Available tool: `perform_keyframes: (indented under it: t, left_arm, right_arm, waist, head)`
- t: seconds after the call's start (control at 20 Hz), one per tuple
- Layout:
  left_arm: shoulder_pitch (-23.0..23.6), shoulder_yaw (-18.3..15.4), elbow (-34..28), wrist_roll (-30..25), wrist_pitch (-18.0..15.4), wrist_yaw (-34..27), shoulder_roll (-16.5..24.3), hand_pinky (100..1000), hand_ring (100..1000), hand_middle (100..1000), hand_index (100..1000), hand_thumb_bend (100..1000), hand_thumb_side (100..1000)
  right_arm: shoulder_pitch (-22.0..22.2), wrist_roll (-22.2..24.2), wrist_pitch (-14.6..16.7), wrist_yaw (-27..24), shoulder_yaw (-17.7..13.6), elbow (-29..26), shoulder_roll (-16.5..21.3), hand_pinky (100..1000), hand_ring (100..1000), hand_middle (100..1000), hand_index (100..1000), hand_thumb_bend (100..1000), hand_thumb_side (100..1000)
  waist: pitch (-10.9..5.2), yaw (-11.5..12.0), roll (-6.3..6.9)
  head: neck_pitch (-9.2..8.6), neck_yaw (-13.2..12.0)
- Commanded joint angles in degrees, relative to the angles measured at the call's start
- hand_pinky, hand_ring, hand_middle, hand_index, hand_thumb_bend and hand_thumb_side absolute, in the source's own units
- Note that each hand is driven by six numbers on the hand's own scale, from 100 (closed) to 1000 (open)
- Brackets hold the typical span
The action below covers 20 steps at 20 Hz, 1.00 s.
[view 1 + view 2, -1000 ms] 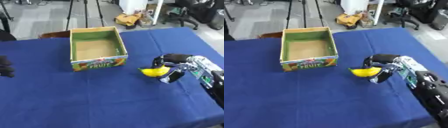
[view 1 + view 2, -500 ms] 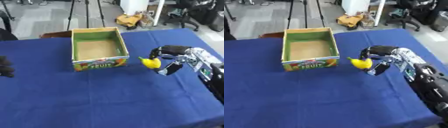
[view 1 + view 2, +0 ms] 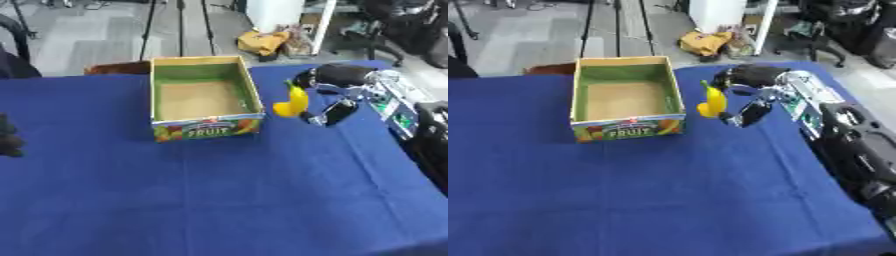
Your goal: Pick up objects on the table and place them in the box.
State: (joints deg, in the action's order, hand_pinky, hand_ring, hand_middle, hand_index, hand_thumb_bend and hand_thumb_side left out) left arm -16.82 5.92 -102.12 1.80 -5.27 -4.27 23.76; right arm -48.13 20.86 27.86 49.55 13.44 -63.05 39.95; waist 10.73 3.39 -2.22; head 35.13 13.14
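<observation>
Fingers (image 3: 325, 75) of the right hand (image 3: 337, 92) are curled around the top end of a yellow banana (image 3: 292, 101), with the thumb below it, so the fruit hangs clear of the blue table (image 3: 262, 190). Seen from the left eye, a dark shape at the left edge, low against the cloth, is the left hand (image 3: 9, 137); whether its fingers are bent or straight cannot be told. The right eye view does not take in that hand at all, but it shows more of the right forearm (image 3: 833, 120), running back from the fingers toward the lower right corner.

Below the fingers the banana stands nearly upright, its long axis close to vertical, stem end up in the grasp and the rounded end pointing left. It sits just to the left of the palm.

Left of the fingers is the open cardboard box (image 3: 205, 95), green inside its walls, with fruit print on the near face. The banana hangs just beside the box's right wall, outside it; that wall stands between fruit and box floor. Beyond the fingers lie a grey floor, stand legs and an orange-brown bag (image 3: 262, 41).
</observation>
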Motion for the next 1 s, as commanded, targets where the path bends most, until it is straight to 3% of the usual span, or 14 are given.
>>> perform_keyframes:
  t: [0.05, 0.6, 0.8, 1.0]
  left_arm:
    - [-1.1, 0.1, -0.8, -0.3, -0.1, 0.0, 1.2, 567, 593, 599, 758, 518, 823]
    - [-1.7, 0.5, -0.8, -0.7, -0.1, 0.0, 1.4, 568, 593, 598, 757, 522, 821]
    - [-2.7, 1.0, -1.1, -1.1, 0.0, -0.3, 0.9, 568, 593, 598, 757, 523, 820]
    - [-4.0, 1.6, -1.8, -1.8, 0.1, -0.7, 0.0, 568, 593, 598, 757, 525, 818]
  right_arm:
    - [-2.8, -1.7, -0.3, 1.7, -0.9, 0.7, 0.9, 728, 764, 774, 651, 100, 154]
    - [-9.1, -5.1, 0.0, 6.3, -1.9, 4.5, -0.8, 736, 766, 773, 656, 100, 141]
    - [-9.5, -5.2, -0.6, 7.5, -2.8, 6.7, -1.6, 730, 765, 774, 651, 100, 139]
    - [-9.0, -5.3, -1.9, 8.9, -4.6, 9.8, -2.4, 723, 762, 774, 643, 100, 137]
  waist:
    - [-0.84, 0.3, -0.12]
    - [-1.12, 4.1, -1.37]
    - [-0.79, 6.9, -1.05]
    - [-0.31, 10.4, -0.34]
  head:
    - [-0.74, 0.5]
    - [-1.64, 1.6]
    - [-2.88, 3.3]
    - [-4.67, 6.7]
